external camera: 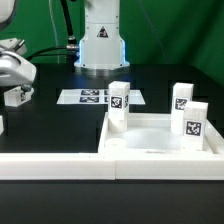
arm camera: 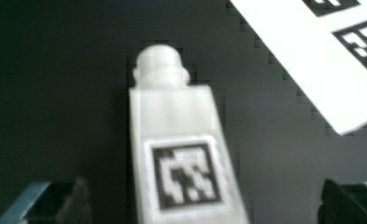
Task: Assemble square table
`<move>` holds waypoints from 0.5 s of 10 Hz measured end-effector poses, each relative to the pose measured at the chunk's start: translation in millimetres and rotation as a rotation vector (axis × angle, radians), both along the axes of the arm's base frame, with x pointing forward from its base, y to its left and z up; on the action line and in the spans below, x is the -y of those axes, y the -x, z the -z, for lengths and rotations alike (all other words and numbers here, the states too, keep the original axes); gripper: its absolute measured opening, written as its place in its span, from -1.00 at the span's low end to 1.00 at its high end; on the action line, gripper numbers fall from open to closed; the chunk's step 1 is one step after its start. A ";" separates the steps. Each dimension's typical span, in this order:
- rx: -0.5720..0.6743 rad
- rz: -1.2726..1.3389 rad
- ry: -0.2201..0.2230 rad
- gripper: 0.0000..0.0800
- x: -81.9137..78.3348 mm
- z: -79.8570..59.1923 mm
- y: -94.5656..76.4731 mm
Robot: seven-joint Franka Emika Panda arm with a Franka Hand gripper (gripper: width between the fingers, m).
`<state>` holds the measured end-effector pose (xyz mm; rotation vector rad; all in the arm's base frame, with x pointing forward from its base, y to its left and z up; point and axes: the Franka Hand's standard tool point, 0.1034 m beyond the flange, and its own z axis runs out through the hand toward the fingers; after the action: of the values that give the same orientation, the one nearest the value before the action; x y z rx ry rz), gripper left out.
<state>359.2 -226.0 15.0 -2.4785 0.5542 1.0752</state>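
Observation:
The white square tabletop (external camera: 150, 146) lies on the black table at the exterior view's right. Three white tag-marked legs stand upright on it: one at its left corner (external camera: 118, 106), two on its right side (external camera: 181, 97) (external camera: 196, 119). A further leg (arm camera: 176, 120) lies flat on the table, tag up, its rounded peg pointing away from the wrist camera. My gripper (arm camera: 206, 205) is open, low over this leg, with a dark finger (arm camera: 59, 200) on each side and clear gaps to the leg. In the exterior view the gripper (external camera: 12, 78) is at the far left above that leg (external camera: 16, 97).
The marker board (external camera: 98, 97) lies in front of the robot base (external camera: 100, 45); its corner also shows in the wrist view (arm camera: 331, 50). A long white rail (external camera: 60, 163) runs along the front, below the tabletop.

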 end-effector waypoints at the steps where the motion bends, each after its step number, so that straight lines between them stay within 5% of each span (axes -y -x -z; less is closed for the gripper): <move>1: -0.019 0.010 -0.001 0.62 -1.4 4.1 3.7; 4: -0.032 0.015 0.000 0.62 -1.7 5.7 5.9; 5: -0.032 0.015 0.000 0.29 -1.7 5.7 6.0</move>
<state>353.2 -224.3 9.3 -2.4570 0.5807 1.1105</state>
